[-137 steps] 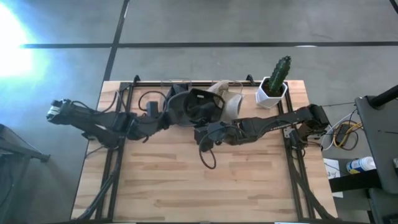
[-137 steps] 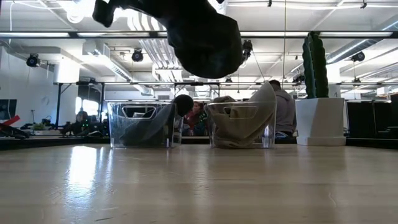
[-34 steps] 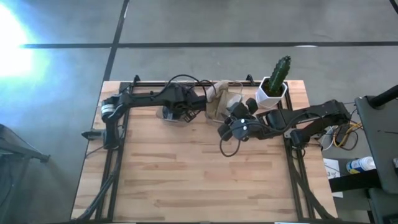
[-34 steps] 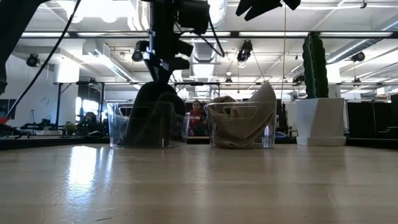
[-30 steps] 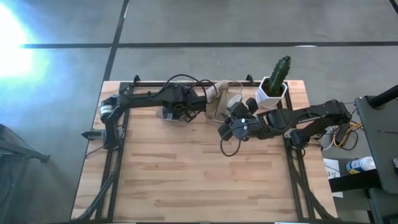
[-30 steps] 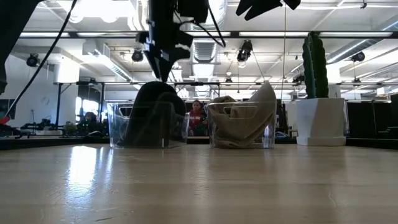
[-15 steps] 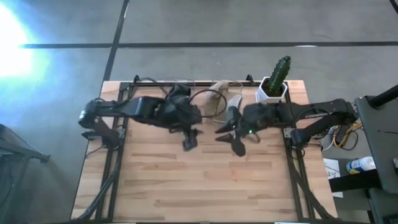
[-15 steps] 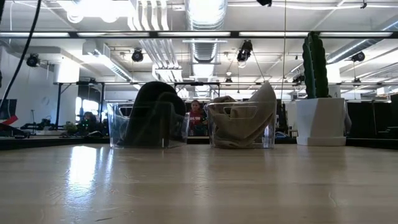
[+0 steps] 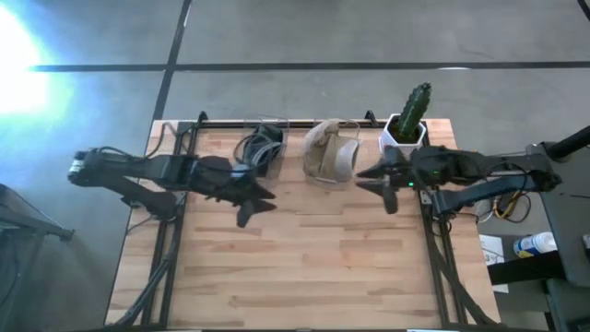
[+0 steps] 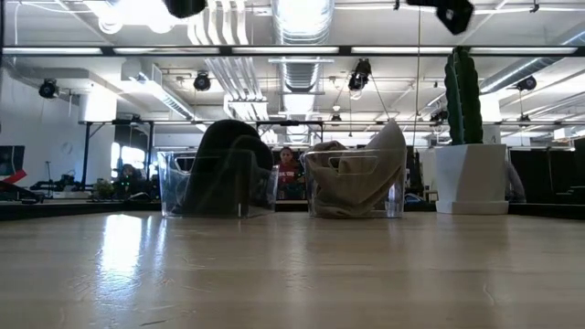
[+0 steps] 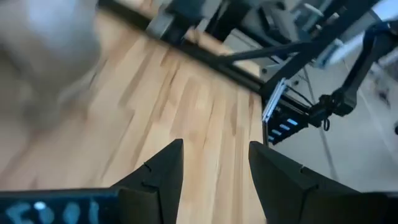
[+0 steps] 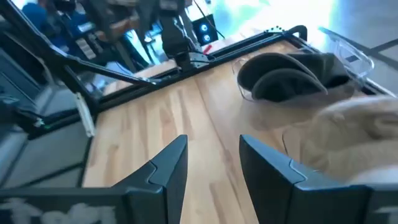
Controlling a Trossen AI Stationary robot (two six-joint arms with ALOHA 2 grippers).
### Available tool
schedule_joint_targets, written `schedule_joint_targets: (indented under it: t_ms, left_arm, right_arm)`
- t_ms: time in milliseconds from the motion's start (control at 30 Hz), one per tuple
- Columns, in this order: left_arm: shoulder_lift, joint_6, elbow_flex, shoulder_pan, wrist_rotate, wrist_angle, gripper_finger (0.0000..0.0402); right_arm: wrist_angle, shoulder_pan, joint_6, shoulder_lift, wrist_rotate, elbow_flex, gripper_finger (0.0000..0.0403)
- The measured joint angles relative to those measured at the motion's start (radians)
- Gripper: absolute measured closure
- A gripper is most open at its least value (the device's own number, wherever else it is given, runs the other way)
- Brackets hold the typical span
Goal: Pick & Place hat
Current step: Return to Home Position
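Note:
A black hat (image 10: 224, 164) sits in the left clear bin (image 10: 174, 187) at the table's far edge, its crown rising above the rim; the same black hat (image 9: 261, 148) shows from above. A beige hat (image 10: 358, 174) fills the clear bin beside it. My left gripper (image 9: 256, 207) hangs open above the wood, near-side of the black hat, with nothing between its fingers (image 11: 163, 167). My right gripper (image 9: 373, 184) is open too, right of the beige hat (image 9: 330, 152), and looks across at the black hat (image 12: 283, 78).
A cactus in a white pot (image 9: 406, 124) stands at the far right corner, close behind my right gripper. A black frame (image 9: 277, 121) runs along the far edge. The wooden table top (image 9: 304, 267) lies bare toward the near edge.
My left gripper has left the bin with the black hat and drawn back toward the near edge. My right gripper has pulled back toward the right edge. The black hat, held in the air before, is now in its bin, no longer under the gripper.

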Motion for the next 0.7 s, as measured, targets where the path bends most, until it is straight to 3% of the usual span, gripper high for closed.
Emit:
schedule_joint_targets:
  t_ms: [133, 467, 700]
  left_arm:
    - [-0.132, -0.175, -0.204, -0.01, -0.038, 0.081, 0.0227]
    - [-0.327, -0.043, -0.707, -0.044, 0.119, 0.889, 0.0227]
    - [-0.381, -0.023, -0.976, -0.042, 0.131, 1.325, 0.0227]
  right_arm:
    - [-0.02, 0.001, 0.043, -0.155, 0.0, -0.097, 0.0262]
    - [-0.023, -0.004, 0.089, -0.416, 0.021, -0.288, 0.0261]
    - [0.118, -0.003, 0.031, -0.51, -0.052, -0.413, 0.0261]
